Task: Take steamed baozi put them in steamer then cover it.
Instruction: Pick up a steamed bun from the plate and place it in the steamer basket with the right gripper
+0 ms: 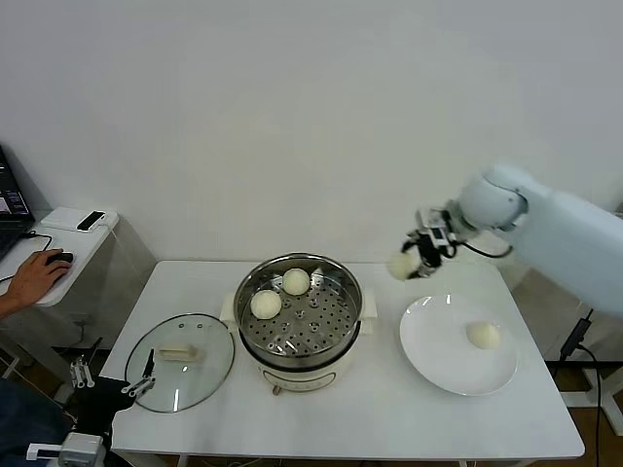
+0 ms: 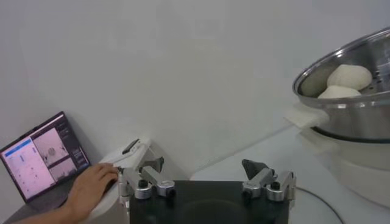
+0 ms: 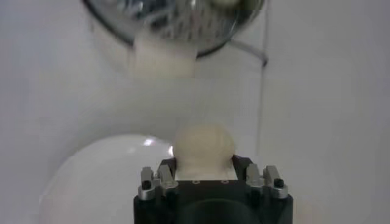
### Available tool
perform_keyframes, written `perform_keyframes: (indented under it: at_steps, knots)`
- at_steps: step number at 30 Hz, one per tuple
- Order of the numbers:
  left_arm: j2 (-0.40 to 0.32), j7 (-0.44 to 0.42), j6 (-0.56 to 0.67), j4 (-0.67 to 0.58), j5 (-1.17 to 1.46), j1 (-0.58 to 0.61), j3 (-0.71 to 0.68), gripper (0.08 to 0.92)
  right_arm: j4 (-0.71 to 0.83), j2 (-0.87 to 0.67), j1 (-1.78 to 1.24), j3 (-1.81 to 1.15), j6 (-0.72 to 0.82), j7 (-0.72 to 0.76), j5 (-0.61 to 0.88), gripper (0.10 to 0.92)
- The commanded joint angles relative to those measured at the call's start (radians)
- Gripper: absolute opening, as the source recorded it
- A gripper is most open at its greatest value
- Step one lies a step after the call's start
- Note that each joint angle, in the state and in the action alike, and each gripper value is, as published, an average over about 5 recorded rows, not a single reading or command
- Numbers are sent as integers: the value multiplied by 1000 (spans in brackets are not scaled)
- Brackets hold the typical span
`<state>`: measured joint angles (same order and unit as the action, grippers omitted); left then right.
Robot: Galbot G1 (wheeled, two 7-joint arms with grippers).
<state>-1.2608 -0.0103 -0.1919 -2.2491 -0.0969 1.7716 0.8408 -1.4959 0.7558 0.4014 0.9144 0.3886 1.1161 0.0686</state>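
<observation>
A white bench [image 1: 389,409] stands against a pale wall, carrying three items in a row. At its centre sits the steamer [image 1: 299,316], a shiny steel pot on a white base with white side handles, its perforated tray open to view. On the robot's left side of it the cover [image 1: 180,361], a clear glass lid with a metal rim and a cream handle, lies flat on the bench top, just beside the pot. On the robot's right a flat white plate [image 1: 433,355] rests near the pot, close to the bench's far corner.
</observation>
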Motion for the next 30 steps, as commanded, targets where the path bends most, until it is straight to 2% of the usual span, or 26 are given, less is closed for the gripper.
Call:
perform_keyframes:
  at_steps: [1, 7, 12, 20, 30]
  knots:
    - [-1, 0, 0, -6, 0, 1, 12, 823, -11, 276, 165, 142, -9, -63, 124, 591]
    - [3, 0, 0, -9, 6, 4, 33, 823, 12, 378, 118, 195, -85, -89, 101, 594]
    - [5, -1, -1, -8, 10, 1, 43, 823, 53, 433, 63, 231, -179, -120, -20, 591]
    - [4, -1, 0, -5, 19, -1, 61, 823, 42, 452, 19, 297, -298, -129, -131, 587]
    - [-6, -1, 1, -7, 21, 1, 67, 823, 22, 442, 10, 330, -430, -101, -147, 586]
